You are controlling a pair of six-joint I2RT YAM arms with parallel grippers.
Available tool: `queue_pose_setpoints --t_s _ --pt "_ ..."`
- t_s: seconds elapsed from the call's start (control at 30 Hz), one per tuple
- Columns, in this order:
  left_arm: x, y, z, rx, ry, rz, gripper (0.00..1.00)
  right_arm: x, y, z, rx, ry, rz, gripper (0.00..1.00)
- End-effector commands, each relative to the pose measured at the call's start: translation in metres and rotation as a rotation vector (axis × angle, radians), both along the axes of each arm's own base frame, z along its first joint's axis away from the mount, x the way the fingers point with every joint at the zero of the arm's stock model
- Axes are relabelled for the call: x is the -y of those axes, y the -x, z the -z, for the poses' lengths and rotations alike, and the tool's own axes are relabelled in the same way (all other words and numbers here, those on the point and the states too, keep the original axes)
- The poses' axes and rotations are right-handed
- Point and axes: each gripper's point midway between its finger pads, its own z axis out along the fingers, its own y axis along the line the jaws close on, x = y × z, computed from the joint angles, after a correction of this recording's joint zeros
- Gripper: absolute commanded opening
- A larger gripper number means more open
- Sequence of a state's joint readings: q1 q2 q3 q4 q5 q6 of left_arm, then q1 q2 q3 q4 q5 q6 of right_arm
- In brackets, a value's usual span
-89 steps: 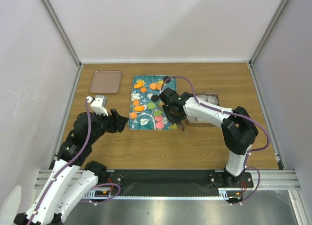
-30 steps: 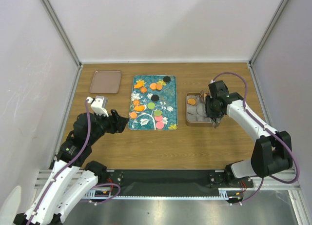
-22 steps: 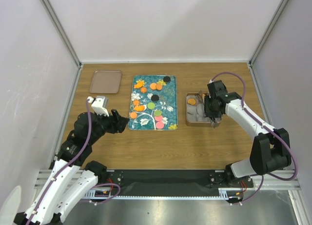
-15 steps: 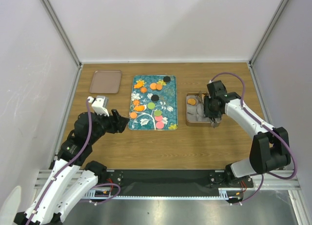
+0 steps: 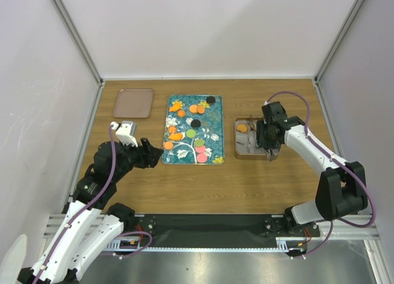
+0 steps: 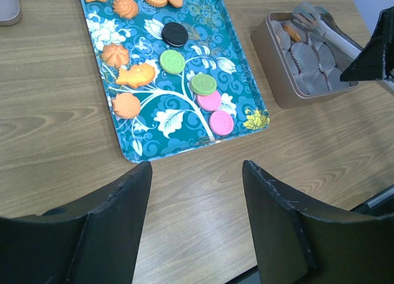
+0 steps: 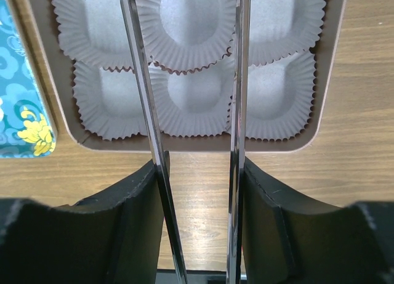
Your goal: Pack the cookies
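**Packing stage, one cookie boxed.** The cookies (image 6: 172,61) lie flat on the teal floral tray (image 6: 243,87) at the middle of the table (image 6: 55,81). Round orange ones sit at the far end, with black, green and pink ones running down toward the near right corner. One orange cookie (image 5: 242,128) already sits in the far-left paper cup of the tin (image 7: 197,144), which stands just to the right of the tray. The other paper cups (image 7: 184,16) visible in the right wrist view are empty.

The right gripper (image 7: 198,173) hangs over the near edge of the tin. Its fingers are clamped around a pair of metal tongs (image 7: 140,81), whose two blades reach out over the cups. The blades stand apart with nothing between them.

The left gripper (image 6: 196,173) hovers off the near left corner of the tray, its fingers spread and holding nothing. A flat brown lid (image 5: 133,103) lies well apart at the far left.

**Handling note (judgement).**
- The cookies look thin, light and rigid, and probably brittle, so a hard squeeze risks chipping or snapping one.
- The polished blades offer little friction, and a disc caught off-centre could swivel or slip out.
- The sound grip is across the full width, one blade tip on each opposite rim edge and low against the tray.
- The tongs should close only enough to lift, and the disc should stay level until it is over an empty cup.
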State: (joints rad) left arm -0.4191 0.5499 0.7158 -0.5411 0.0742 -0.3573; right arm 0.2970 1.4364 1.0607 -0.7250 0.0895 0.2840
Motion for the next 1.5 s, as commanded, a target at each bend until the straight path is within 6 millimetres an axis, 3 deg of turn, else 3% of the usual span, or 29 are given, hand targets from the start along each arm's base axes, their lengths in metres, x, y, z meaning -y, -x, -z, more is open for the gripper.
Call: queue_pose_setpoints --t_s 0.0,0.13,0.23,0.33,0.37,0.47,0.5,0.6,0.73,0.93,1.07,1.47 --pt "0.004 -0.001 -0.004 0.023 0.001 0.020 0.67 0.002 -0.008 -0.032 0.104 -0.021 0.018 0.49" --pt "0.003 -0.001 -0.005 0.026 0.002 0.018 0.67 -0.003 -0.006 -0.057 0.157 -0.045 0.000 0.49" --pt "0.003 -0.001 -0.005 0.027 0.000 0.014 0.67 -0.018 -0.005 -0.075 0.194 -0.053 -0.044 0.49" --pt "0.002 -0.002 -0.005 0.029 0.000 0.008 0.66 -0.049 -0.003 -0.083 0.204 -0.063 -0.123 0.49" --pt "0.002 -0.002 -0.005 0.026 -0.002 0.006 0.66 -0.068 0.000 -0.079 0.191 -0.057 -0.176 0.49" --pt "0.001 -0.002 -0.005 0.028 -0.002 0.000 0.67 -0.099 0.002 -0.080 0.188 -0.052 -0.249 0.49" --pt "0.000 -0.002 -0.004 0.025 -0.004 -0.003 0.66 -0.117 0.007 -0.068 0.155 -0.039 -0.301 0.49" --pt "0.000 -0.003 -0.005 0.028 -0.003 -0.006 0.66 -0.146 0.012 -0.060 0.136 -0.029 -0.374 0.50" --pt "-0.001 -0.003 -0.005 0.026 -0.003 -0.011 0.67 -0.176 0.021 -0.032 0.073 0.008 -0.457 0.50" --pt "-0.001 -0.003 -0.004 0.022 -0.005 -0.011 0.67 -0.189 0.036 -0.016 0.036 0.025 -0.490 0.50" --pt "0.000 -0.003 -0.004 0.024 -0.004 -0.006 0.67 -0.187 0.042 -0.006 0.016 0.029 -0.480 0.52" --pt "0.000 -0.003 -0.004 0.025 -0.004 -0.008 0.67 -0.192 0.051 0.004 -0.006 0.039 -0.496 0.52"
